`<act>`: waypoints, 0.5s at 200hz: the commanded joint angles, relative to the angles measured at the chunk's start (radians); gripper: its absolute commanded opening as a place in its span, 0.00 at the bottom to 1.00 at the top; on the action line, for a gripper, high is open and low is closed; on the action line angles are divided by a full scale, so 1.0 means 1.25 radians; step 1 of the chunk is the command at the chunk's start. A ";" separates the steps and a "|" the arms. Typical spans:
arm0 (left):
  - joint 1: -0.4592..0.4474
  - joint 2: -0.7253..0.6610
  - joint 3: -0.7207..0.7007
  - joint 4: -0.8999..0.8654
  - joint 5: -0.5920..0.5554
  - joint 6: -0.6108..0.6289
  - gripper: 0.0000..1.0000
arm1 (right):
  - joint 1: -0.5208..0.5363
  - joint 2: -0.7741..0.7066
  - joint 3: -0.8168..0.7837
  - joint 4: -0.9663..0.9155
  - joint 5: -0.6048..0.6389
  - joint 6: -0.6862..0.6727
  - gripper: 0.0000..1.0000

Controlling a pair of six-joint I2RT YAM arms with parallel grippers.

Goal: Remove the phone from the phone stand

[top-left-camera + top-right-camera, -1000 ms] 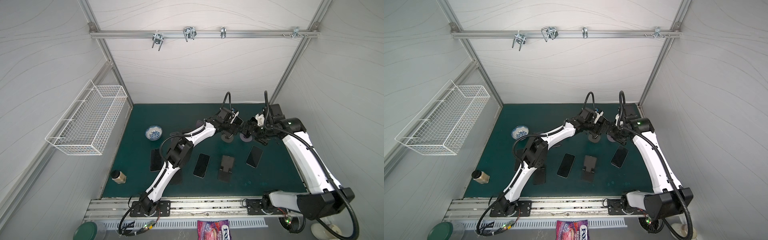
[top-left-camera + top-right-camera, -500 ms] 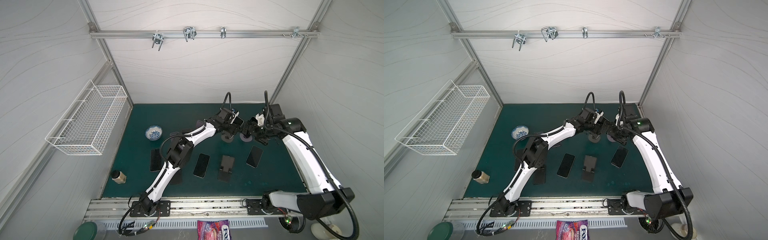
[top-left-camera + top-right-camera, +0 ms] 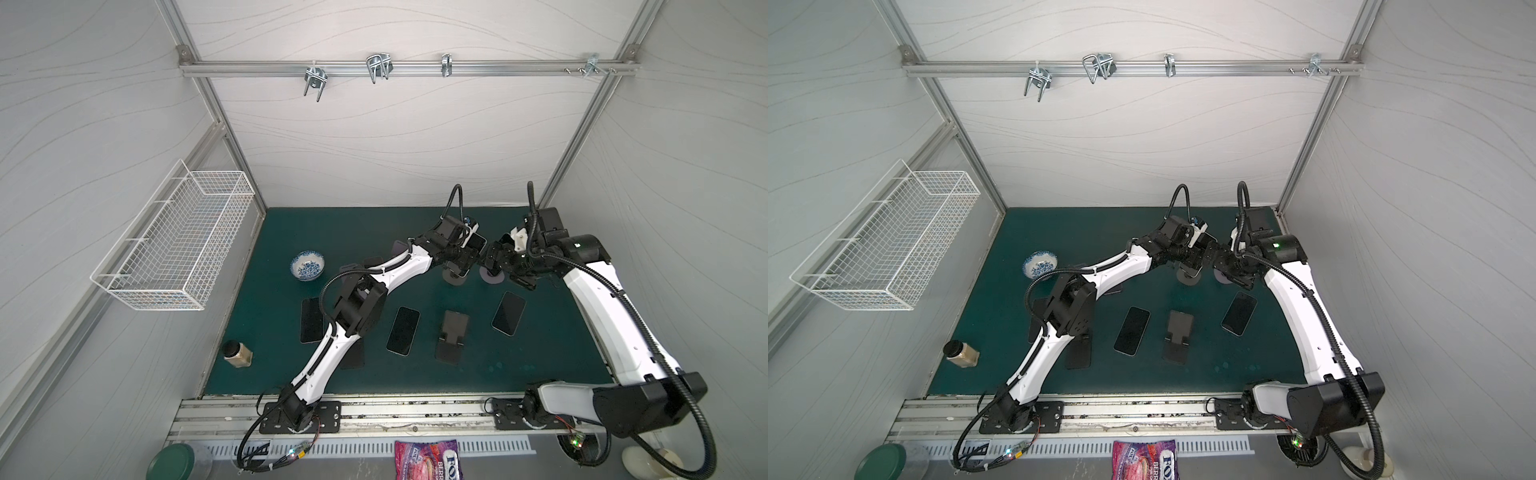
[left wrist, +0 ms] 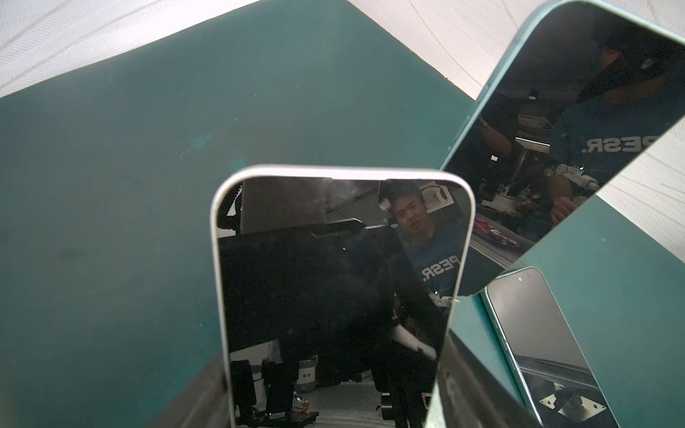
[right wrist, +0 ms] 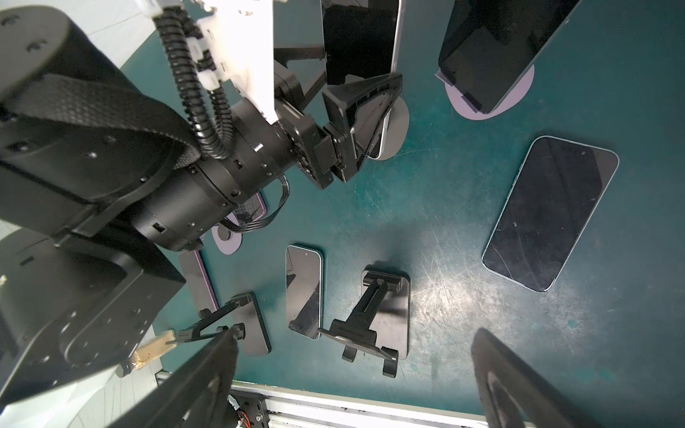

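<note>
Left gripper (image 3: 460, 261): is pinching the white-edged phone (image 4: 333, 296) by its two long edges, with a finger lying against each side in the left wrist view.
Task's thing: the white-edged phone is standing between those jaws and leaning back. Its lower end is sitting on the round grey stand (image 5: 398, 126) directly under the gripper, so it is not yet lifted out.
Right gripper (image 3: 492, 261): is hanging wide open and holding nothing, just beside the left gripper.
Neighbour: a teal-edged phone (image 4: 556, 129) is leaning on a lilac round stand (image 5: 519, 92) just beside the left gripper, on the right arm's side.
Risk – stand coming along: the grip is sitting low, near the cradle. If the lip is catching the phone's bottom edge, a straight pull is probably going to drag or tip the light stand.
Risk – slipping: the fingers are bearing on smooth, narrow edges. A tilted pull could be twisting the phone out of the pinch and dropping it onto the green mat (image 4: 111, 185).
Risk – knocking the neighbour: the teal-edged phone's corner is showing very near the held phone. Any swing toward the right arm is likely to topple it.
Risk – arms meeting: the two grippers are working nearly nose to nose, so a lift that drifts sideways could be striking the open right jaws.
Safer line, as I judge it: rising along the phone's own lean, away from the right gripper.
</note>
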 commanded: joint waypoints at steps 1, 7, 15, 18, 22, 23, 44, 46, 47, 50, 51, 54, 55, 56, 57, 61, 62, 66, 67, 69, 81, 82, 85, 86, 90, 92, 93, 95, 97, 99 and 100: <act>-0.007 -0.023 0.035 0.023 -0.005 0.018 0.74 | 0.003 0.004 0.021 -0.011 0.008 -0.005 0.99; -0.007 -0.025 0.036 0.022 -0.005 0.019 0.73 | 0.004 0.004 0.021 -0.012 0.008 -0.004 0.99; -0.007 -0.026 0.035 0.022 -0.006 0.021 0.73 | 0.003 0.005 0.022 -0.012 0.006 -0.004 0.99; -0.007 -0.027 0.035 0.023 -0.006 0.021 0.73 | 0.004 0.007 0.022 -0.012 0.005 -0.004 0.99; -0.007 -0.027 0.035 0.023 -0.006 0.021 0.73 | 0.003 0.007 0.024 -0.012 0.005 -0.003 0.99; -0.007 -0.027 0.035 0.023 -0.006 0.021 0.73 | 0.003 0.008 0.024 -0.011 0.004 -0.003 0.99; -0.006 -0.030 0.034 0.020 -0.006 0.020 0.72 | 0.003 0.013 0.031 -0.013 0.003 -0.003 0.99; -0.006 -0.030 0.033 0.020 -0.006 0.019 0.72 | 0.003 0.012 0.031 -0.013 0.003 -0.003 0.99; -0.006 -0.029 0.033 0.019 -0.006 0.020 0.71 | 0.003 0.013 0.032 -0.012 0.003 -0.003 0.99; -0.006 -0.030 0.032 0.019 -0.006 0.019 0.71 | 0.004 0.014 0.032 -0.013 0.003 -0.003 0.99; -0.007 -0.030 0.031 0.019 -0.006 0.020 0.71 | 0.004 0.013 0.034 -0.013 0.003 -0.003 0.99; -0.007 -0.031 0.031 0.019 -0.006 0.020 0.71 | 0.004 0.014 0.034 -0.013 0.002 -0.004 0.99; -0.007 -0.031 0.032 0.019 -0.006 0.020 0.71 | 0.004 0.015 0.035 -0.013 0.003 -0.003 0.99; -0.006 -0.031 0.032 0.018 -0.006 0.020 0.71 | 0.004 0.014 0.035 -0.013 0.003 -0.003 0.99; -0.007 -0.031 0.031 0.019 -0.005 0.019 0.71 | 0.004 0.015 0.036 -0.013 0.003 -0.002 0.99; -0.007 -0.032 0.031 0.018 -0.006 0.020 0.71 | 0.004 0.014 0.037 -0.013 0.002 -0.005 0.99; -0.006 -0.032 0.031 0.017 -0.006 0.020 0.70 | 0.004 0.015 0.038 -0.013 0.003 -0.003 0.99; -0.007 -0.031 0.030 0.018 -0.006 0.020 0.70 | 0.003 0.016 0.038 -0.013 0.003 -0.003 0.99; -0.007 -0.032 0.030 0.017 -0.006 0.020 0.70 | 0.004 0.016 0.038 -0.013 0.002 -0.003 0.99; -0.006 -0.032 0.031 0.016 -0.006 0.021 0.70 | 0.004 0.017 0.039 -0.013 0.003 -0.002 0.99; -0.006 -0.037 0.030 0.015 -0.007 0.024 0.70 | 0.003 0.018 0.041 -0.014 0.001 -0.004 0.99; -0.006 -0.037 0.029 0.016 -0.008 0.024 0.70 | 0.003 0.018 0.042 -0.014 0.001 -0.004 0.99; -0.007 -0.037 0.029 0.016 -0.009 0.024 0.70 | 0.004 0.018 0.042 -0.014 0.001 -0.003 0.99; -0.007 -0.039 0.029 0.015 -0.009 0.024 0.70 | 0.004 0.018 0.043 -0.014 0.000 -0.003 0.99; -0.007 -0.041 0.029 0.016 -0.010 0.025 0.70 | 0.004 0.019 0.045 -0.014 -0.002 -0.002 0.99; -0.007 -0.042 0.029 0.016 -0.010 0.025 0.70 | 0.004 0.019 0.046 -0.014 -0.002 -0.002 0.99; -0.007 -0.042 0.029 0.016 -0.010 0.025 0.70 | 0.004 0.020 0.046 -0.014 -0.001 -0.002 0.99; -0.007 -0.042 0.029 0.016 -0.009 0.025 0.70 | 0.004 0.019 0.047 -0.014 -0.001 -0.001 0.99; -0.007 -0.044 0.030 0.016 -0.009 0.026 0.70 | 0.004 0.020 0.049 -0.014 -0.002 -0.001 0.99; -0.006 -0.045 0.030 0.017 -0.010 0.027 0.70 | 0.005 0.021 0.049 -0.014 -0.003 -0.001 0.99; -0.006 -0.045 0.030 0.017 -0.009 0.026 0.70 | 0.004 0.021 0.049 -0.014 -0.004 -0.001 0.99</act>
